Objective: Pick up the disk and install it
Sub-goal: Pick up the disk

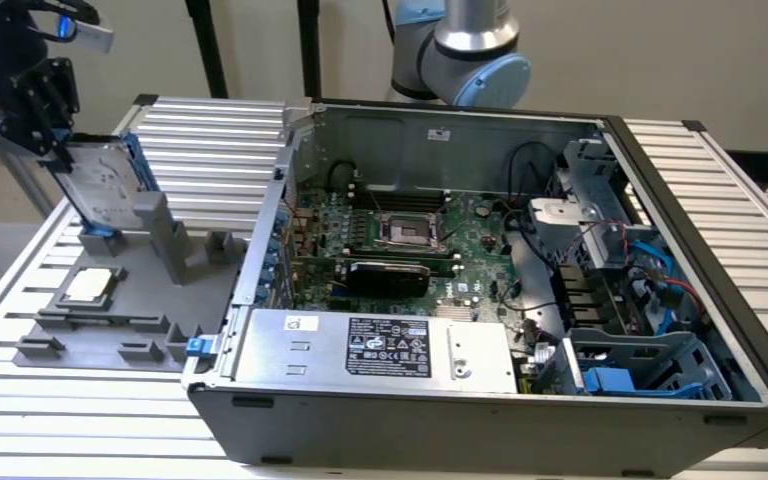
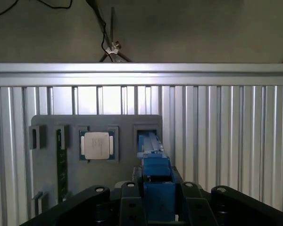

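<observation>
While our claw [image 1: 53, 140] pinches the upright disk [image 1: 97, 190] by its top edge, lower end at the slot of the grey holder [image 1: 157, 255] on the worktop [image 1: 211, 130], we judge the pick-up under way, calling for a straight pull clear of that slot.

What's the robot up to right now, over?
Gripper clamped on the disk, upright at the grey holder. Not yet in the open computer case. Path looks clear.
</observation>
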Robot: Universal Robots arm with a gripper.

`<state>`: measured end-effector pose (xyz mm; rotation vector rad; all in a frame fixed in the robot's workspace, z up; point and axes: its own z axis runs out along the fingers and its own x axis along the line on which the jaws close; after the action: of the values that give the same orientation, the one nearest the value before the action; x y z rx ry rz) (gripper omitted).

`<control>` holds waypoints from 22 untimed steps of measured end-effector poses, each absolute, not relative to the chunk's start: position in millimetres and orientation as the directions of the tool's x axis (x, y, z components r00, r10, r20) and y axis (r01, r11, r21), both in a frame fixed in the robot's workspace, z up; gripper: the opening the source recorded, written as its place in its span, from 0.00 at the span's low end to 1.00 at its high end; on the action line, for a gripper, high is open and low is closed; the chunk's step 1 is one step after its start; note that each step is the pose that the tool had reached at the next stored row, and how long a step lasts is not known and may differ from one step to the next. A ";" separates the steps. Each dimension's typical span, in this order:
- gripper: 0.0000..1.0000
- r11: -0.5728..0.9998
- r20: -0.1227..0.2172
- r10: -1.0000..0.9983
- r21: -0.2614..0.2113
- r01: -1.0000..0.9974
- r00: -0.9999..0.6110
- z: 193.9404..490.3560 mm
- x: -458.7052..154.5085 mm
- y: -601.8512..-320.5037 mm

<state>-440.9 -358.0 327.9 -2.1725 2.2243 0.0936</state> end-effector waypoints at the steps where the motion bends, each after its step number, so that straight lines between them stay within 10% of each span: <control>1: 0.33 0.022 -0.064 -0.998 0.021 -1.000 -0.024 332.6 -440.5 -357.9; 22: 0.33 0.011 -0.066 -0.998 0.022 -1.000 -0.012 428.0 -401.0 -357.6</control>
<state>-401.0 -357.6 428.0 -2.1854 2.2108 0.0964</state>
